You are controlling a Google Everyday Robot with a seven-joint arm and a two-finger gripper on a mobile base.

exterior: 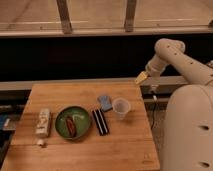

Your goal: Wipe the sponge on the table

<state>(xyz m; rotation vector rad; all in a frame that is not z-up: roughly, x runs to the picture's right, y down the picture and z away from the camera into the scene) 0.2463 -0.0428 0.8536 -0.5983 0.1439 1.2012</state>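
The sponge (pixel 104 102), a small light-blue pad, lies flat on the wooden table (pixel 115 147) near its middle, just left of a clear cup (pixel 120 108). My gripper (pixel 141 77) hangs in the air beyond the table's far right corner, up and to the right of the sponge and well apart from it. It is open and holds nothing. The white arm reaches in from the right.
A black ridged block (pixel 100 121) lies just in front of the sponge. A green plate (pixel 60 116) with food on it sits left of the block, and a white bottle (pixel 43 123) lies near the left edge. A dark ledge runs behind the table.
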